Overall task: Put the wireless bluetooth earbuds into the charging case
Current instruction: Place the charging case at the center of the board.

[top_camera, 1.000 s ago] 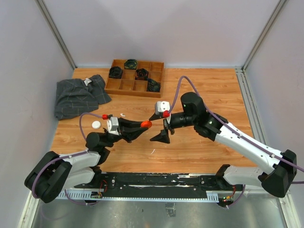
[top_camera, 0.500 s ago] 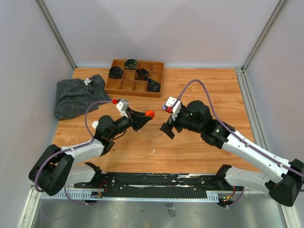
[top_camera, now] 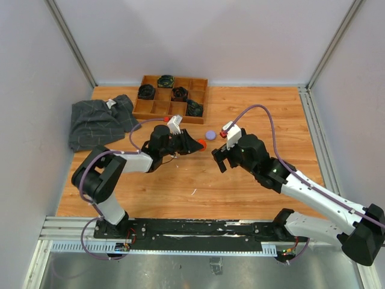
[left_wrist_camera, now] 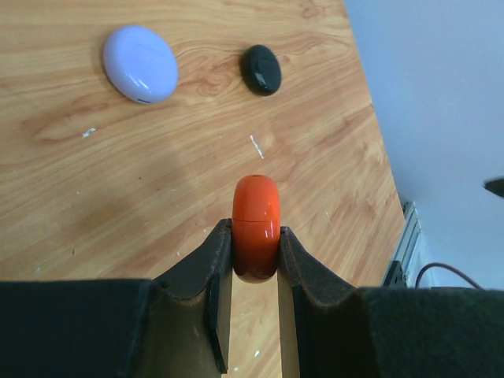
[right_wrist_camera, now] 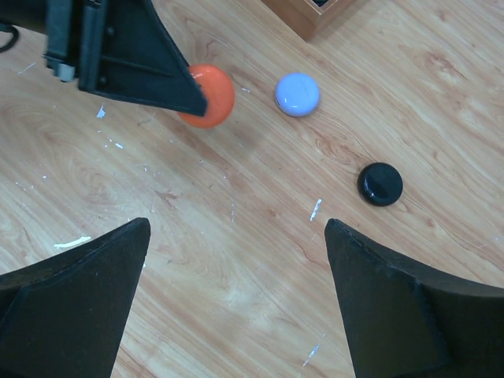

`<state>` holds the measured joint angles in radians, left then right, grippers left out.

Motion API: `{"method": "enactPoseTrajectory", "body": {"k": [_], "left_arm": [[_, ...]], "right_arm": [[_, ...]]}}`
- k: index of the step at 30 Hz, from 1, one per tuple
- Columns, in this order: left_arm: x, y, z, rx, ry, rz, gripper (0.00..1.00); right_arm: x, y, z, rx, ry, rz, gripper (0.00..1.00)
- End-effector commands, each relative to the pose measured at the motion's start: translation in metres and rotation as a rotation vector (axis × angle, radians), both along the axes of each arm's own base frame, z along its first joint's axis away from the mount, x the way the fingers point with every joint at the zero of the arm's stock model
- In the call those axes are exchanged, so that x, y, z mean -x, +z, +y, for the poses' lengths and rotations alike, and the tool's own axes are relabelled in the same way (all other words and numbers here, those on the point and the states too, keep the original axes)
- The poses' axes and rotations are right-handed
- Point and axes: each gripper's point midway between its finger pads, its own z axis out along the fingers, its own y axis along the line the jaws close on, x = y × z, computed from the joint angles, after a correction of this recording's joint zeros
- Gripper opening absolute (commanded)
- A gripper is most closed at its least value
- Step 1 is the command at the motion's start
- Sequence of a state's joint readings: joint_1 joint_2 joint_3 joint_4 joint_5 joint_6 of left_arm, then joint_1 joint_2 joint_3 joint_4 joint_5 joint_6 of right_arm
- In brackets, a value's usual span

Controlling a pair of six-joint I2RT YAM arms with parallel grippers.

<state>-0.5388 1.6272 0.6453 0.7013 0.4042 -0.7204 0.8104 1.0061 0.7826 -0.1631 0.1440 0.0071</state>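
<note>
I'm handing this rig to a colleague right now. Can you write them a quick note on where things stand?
Left end effector: shut on the orange case, held edge-on, lid closed.
Right end effector: open, holding nothing.
On the table: lilac case and black case, apart.
Done: orange case picked up.
Left: open it and seat the earbuds; none clearly visible in these views.

white arm links (top_camera: 313,191), black joints (top_camera: 249,150), black wedge jaws, purple looping cables (top_camera: 258,107), red-tipped wrist cameras (top_camera: 175,123).
</note>
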Motion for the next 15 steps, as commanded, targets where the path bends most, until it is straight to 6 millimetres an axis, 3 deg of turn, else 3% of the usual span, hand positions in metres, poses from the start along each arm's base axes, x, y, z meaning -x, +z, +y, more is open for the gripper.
{"method": "enactPoseTrajectory", "body": {"k": [1,11,15], "left_arm": [[-0.011,-0.02,-0.017,0.032,-0.012,0.158,0.08],[-0.041,-0.062,-0.037,0.008,0.009,0.281,0.24],[-0.046,-0.075,-0.039,-0.013,0.025,0.299,0.39]], "right_arm": [[-0.01,0.001,-0.012,-0.031,-0.084,-0.015,0.94],[-0.012,-0.007,-0.017,-0.032,-0.097,0.003,0.95],[-0.014,-0.011,-0.018,-0.028,-0.101,0.013,0.95]]}}
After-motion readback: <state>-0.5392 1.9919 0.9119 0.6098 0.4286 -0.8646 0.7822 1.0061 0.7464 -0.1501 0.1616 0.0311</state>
